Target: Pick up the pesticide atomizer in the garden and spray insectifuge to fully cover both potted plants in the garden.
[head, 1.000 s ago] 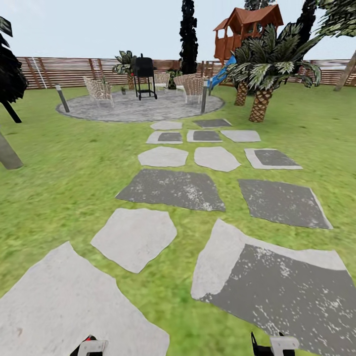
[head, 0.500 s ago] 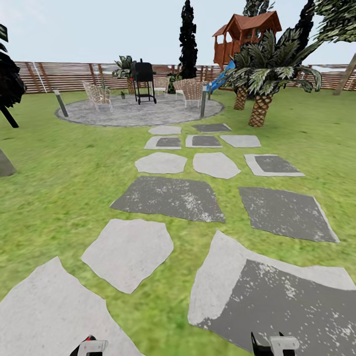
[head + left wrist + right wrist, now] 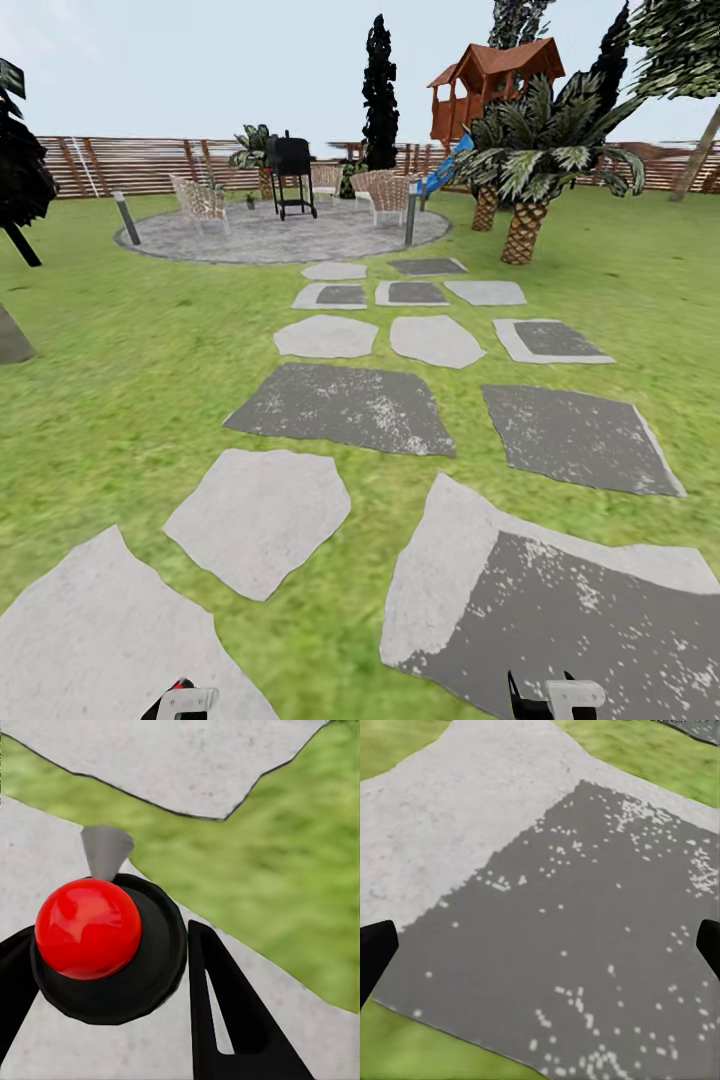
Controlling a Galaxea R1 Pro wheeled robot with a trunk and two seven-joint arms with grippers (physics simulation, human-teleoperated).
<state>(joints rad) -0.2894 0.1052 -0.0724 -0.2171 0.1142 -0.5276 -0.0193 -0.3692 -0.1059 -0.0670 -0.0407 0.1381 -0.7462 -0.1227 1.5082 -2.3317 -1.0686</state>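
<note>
Much of the scene was green lawn (image 3: 120, 400), crossed by grey irregular stepping stones (image 3: 345, 405) leading to a round grey paved patio (image 3: 285, 232) before a brown slatted wooden fence (image 3: 130, 165). A black barbecue grill (image 3: 291, 170) and wicker chairs (image 3: 200, 198) stood there. The right gripper's (image 3: 540, 952) black fingers (image 3: 375, 956) were spread wide, empty, above a stone. The left gripper's (image 3: 112, 990) fingers (image 3: 225, 1005) gripped a round black object with a red ball on top.
</note>
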